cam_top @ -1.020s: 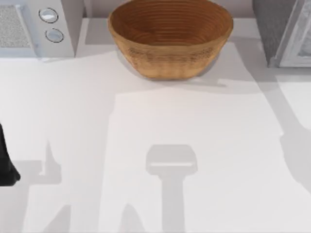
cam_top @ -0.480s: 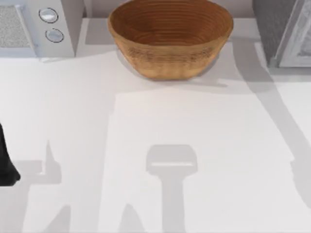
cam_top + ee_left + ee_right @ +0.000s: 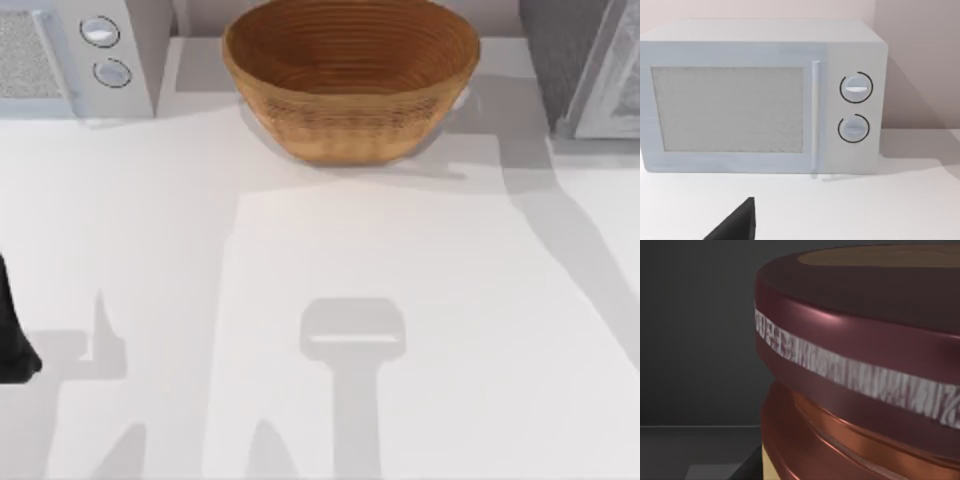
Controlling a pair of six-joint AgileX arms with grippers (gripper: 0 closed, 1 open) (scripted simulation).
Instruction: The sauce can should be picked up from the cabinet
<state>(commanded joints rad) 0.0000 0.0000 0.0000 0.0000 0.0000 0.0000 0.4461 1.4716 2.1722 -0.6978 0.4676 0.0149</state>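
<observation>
1. Leftmost, my left arm (image 3: 14, 335) is sitting at the table's left edge by the white two-knob microwave (image 3: 765, 95); its claw's state cannot be told.
2. Centrally, the woven brown basket (image 3: 350, 80) is standing at the back, open white tabletop (image 3: 400, 260) lying before it.
3. Rightward, the speckled grey cabinet (image 3: 585, 65) is occupying the corner.
4. Close before the right wrist camera, the maroon-rimmed sauce can (image 3: 865, 365) is looming in dark surroundings; no writing is legible, and the right claw's state cannot be told.

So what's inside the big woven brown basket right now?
From above, the big woven brown basket shows bare ribbed weave inside, no object. Its near inner wall is hidden by the rim, so that strip cannot be checked.
</observation>
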